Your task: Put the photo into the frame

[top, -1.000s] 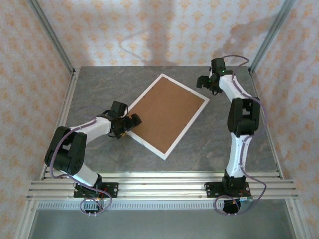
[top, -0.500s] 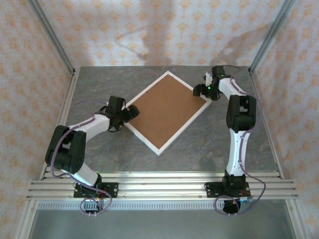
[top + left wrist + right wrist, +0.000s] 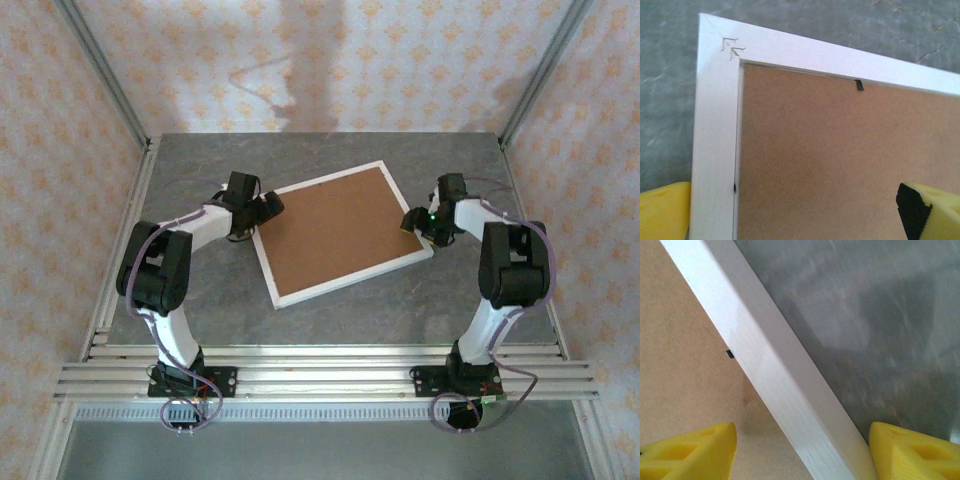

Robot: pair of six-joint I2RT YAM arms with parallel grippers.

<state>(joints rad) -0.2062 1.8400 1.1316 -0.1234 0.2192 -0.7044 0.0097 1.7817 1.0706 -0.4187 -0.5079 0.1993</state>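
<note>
The frame (image 3: 350, 281), a big white rectangular picture frame with thin moulding, is lying back-up and skewed on the grey stone-look table (image 3: 400, 310). A plain brown backing board (image 3: 335, 232) is sitting inside it. Your left gripper (image 3: 262, 210) is hanging over the frame's far-left corner with its jaws gaping wide. One yellow finger (image 3: 662, 210) is sitting outside the rail and the other (image 3: 935, 212) is over the board. Your right gripper (image 3: 800, 450) is straddling the frame's right rail near its near-right corner. Its jaws are standing apart, one finger (image 3: 695, 447) over the board and one (image 3: 912, 452) over the table, right beside the rail's outer edge.
</note>
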